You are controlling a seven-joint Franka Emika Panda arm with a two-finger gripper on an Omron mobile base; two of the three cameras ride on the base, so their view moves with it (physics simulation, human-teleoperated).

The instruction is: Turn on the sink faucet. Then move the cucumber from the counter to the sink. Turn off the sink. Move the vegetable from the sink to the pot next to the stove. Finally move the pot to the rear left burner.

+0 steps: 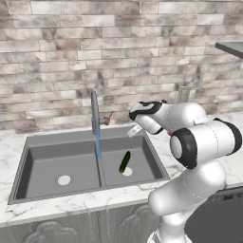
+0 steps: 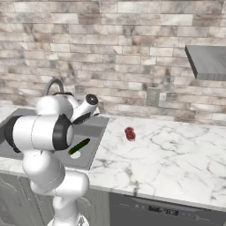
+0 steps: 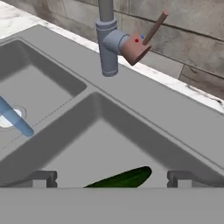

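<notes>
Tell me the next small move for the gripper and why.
Probably reach the open gripper up toward the faucet's side lever to shut the water off. The cucumber already lies in the right basin of the sink, and a blue stream runs from the sink faucet.

Faucet base (image 3: 109, 48) (lever (image 3: 154, 28) raised), cucumber (image 3: 124, 178) in sink (image 3: 144, 109)

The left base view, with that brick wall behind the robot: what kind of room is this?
A kitchen, computer-rendered. A dark grey double-basin sink sits in a white marble counter, with a gooseneck sink faucet running water. A cucumber lies in the right basin.
</notes>
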